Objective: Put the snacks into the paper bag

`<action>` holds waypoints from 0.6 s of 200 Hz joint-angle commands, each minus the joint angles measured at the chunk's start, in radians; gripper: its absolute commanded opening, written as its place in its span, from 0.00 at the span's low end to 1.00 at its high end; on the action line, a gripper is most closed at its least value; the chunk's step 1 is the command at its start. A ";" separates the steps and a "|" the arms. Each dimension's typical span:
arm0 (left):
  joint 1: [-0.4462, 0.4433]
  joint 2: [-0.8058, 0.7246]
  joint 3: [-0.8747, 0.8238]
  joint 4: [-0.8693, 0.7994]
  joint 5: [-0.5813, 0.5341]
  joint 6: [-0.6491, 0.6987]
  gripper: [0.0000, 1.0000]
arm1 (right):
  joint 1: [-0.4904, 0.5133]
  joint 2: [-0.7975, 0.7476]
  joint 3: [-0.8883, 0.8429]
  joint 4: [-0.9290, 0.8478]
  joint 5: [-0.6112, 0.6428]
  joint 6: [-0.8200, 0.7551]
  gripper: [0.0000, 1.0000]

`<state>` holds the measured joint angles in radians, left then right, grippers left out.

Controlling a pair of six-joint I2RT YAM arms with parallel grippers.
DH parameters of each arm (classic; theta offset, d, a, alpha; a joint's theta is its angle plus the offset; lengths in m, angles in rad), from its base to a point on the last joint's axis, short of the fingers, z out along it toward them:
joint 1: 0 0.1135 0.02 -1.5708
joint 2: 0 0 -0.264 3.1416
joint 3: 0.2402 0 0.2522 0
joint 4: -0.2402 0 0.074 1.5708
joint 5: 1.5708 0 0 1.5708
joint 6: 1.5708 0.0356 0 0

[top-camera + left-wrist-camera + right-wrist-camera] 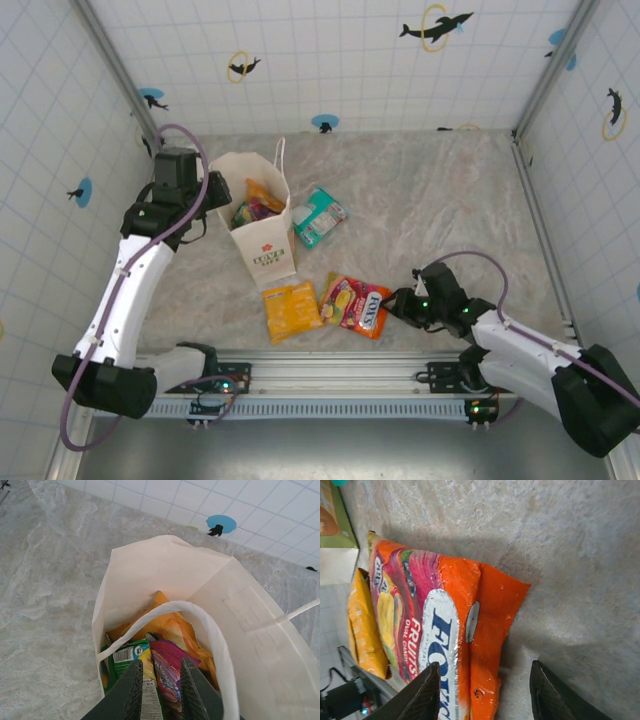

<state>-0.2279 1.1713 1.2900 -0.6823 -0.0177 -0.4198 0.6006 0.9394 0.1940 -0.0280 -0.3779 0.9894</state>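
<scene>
Inside right gripper (485, 666): FOX'S bag (440, 630) edge, to be pinched deep.
Right gripper: spread.
Left gripper (161, 663): slightly spread.

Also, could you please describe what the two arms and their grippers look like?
The left arm and right arm both have white links and black joints. A mauve cable loops along each, and small green lights glow near the right wrist. The left gripper has dark, ridged fingers; the right gripper has dark fingers too.
</scene>
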 commanded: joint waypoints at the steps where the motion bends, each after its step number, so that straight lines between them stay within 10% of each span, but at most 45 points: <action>1: 0.005 -0.010 0.005 0.013 0.003 -0.002 0.24 | -0.006 0.007 -0.042 0.094 -0.067 0.068 0.50; 120: 0.006 -0.010 0.002 0.018 0.019 -0.008 0.24 | -0.002 0.214 -0.067 0.411 -0.119 0.105 0.45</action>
<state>-0.2279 1.1713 1.2900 -0.6788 -0.0097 -0.4202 0.6003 1.0893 0.1249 0.2962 -0.4862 1.0954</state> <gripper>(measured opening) 0.237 0.460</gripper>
